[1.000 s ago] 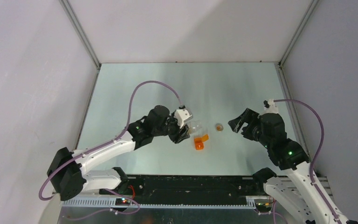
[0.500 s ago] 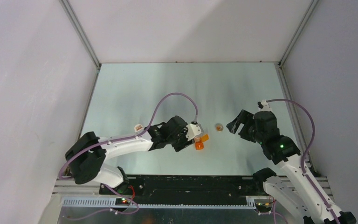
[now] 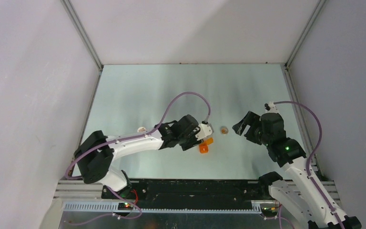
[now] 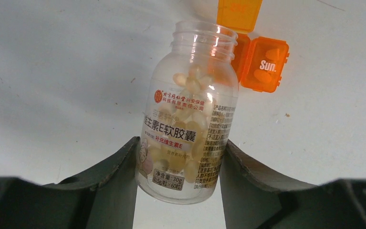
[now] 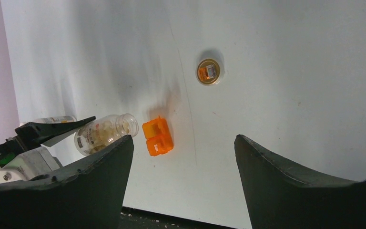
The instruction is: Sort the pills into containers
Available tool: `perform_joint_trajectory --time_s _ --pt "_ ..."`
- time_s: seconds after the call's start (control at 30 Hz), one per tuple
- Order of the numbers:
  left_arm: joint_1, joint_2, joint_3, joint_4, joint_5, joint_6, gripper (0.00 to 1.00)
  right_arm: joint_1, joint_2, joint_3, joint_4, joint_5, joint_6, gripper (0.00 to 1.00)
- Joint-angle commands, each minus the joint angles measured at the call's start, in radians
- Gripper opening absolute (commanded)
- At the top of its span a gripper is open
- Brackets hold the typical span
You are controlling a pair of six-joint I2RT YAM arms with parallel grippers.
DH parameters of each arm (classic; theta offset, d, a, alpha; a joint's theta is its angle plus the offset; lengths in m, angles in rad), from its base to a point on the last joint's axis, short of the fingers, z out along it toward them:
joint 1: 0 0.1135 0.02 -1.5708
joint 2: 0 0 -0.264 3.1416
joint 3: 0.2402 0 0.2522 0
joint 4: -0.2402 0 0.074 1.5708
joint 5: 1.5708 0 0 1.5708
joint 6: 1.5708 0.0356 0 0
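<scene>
**Change:** the left arm has dropped low and stretched toward the middle of the table (image 3: 147, 95). Its bottle, a second ago raised left of the box, now tips mouth-first at it. Pouring looks imminent.

**Pill box** (image 4: 262, 64): orange, marked "Sun.", lid flipped open, mid-table, nearest the near edge.

**Bottle** (image 4: 188, 119): clear, uncapped, holding pale softgels. The left gripper (image 4: 178, 148) is clamped across its base.

**Cap** (image 3: 224, 129): just beyond, lying apart.

**Right gripper** (image 5: 183, 138): jaws spread, empty, toward the right edge.
</scene>
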Motion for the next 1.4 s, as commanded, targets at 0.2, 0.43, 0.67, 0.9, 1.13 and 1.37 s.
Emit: perform_joint_trajectory --time_s 0.2,0.43,0.67,0.9,1.13,1.37 --pt "-0.035 0.083 0.129 -0.139 -0.064 0.046 0.00 -0.048 -0.032 -0.031 0.026 -0.044 -0.001 0.81" --pt "-0.056 0.121 0.174 -0.197 -0.084 0.052 0.00 -0.070 -0.041 -0.043 0.024 -0.055 -0.005 0.81" --pt "-0.080 0.162 0.205 -0.248 -0.122 0.053 0.00 -0.074 -0.044 -0.049 0.030 -0.057 -0.002 0.81" --pt "-0.095 0.188 0.228 -0.276 -0.170 0.050 0.00 -0.077 -0.039 -0.053 0.028 -0.060 -0.002 0.81" --pt "-0.108 0.201 0.250 -0.296 -0.194 0.048 0.00 -0.079 -0.043 -0.057 0.026 -0.066 0.002 0.81" --pt "-0.114 0.220 0.282 -0.332 -0.219 0.032 0.00 -0.079 -0.046 -0.058 0.024 -0.070 0.004 0.81"
